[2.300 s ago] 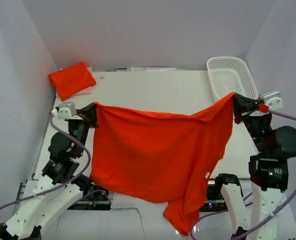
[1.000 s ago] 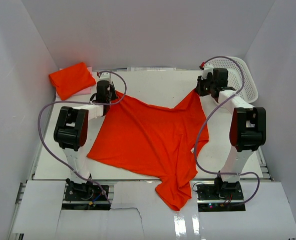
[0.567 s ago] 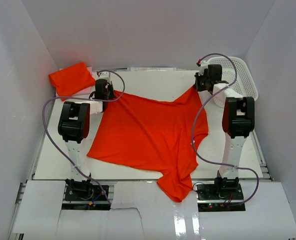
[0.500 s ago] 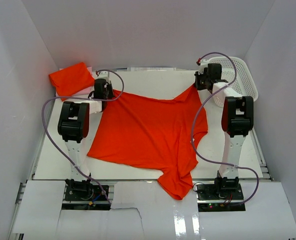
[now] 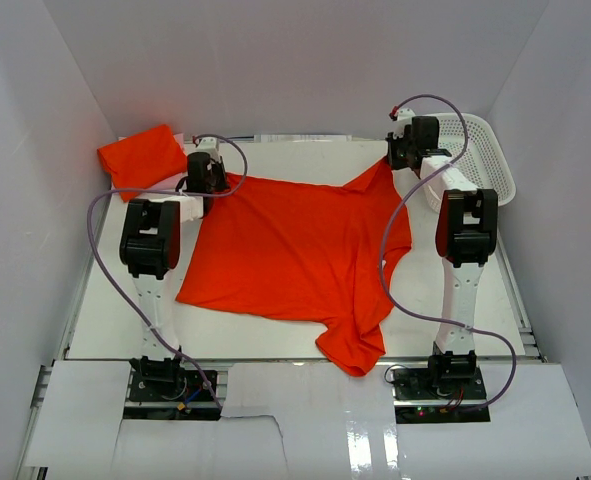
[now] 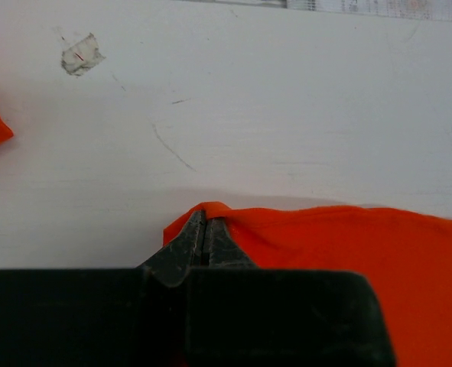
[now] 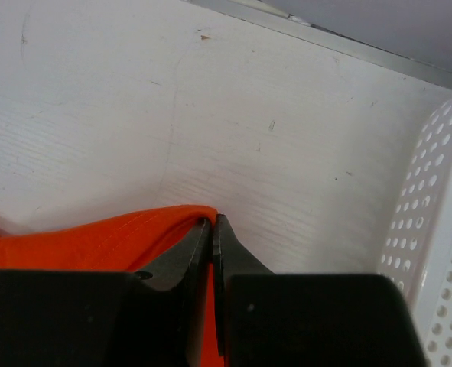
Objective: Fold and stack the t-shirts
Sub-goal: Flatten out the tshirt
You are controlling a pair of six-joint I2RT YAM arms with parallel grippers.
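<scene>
Fingers (image 6: pixel 193 238) of left gripper (image 5: pixel 207 175) and right gripper (image 5: pixel 399 155) clamping far corners of bright orange-red soft fabric t-shirt (image 5: pixel 295 250); dragging it backward, now lying spread on white tabletop (image 5: pixel 315 160), no longer hanging; folding coming next.

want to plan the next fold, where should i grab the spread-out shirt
Probably the bunched end over the table's near edge: it hangs past the edge, so it can be pinched from the near side. The middle of the spread-out shirt lies mostly flat.
</scene>
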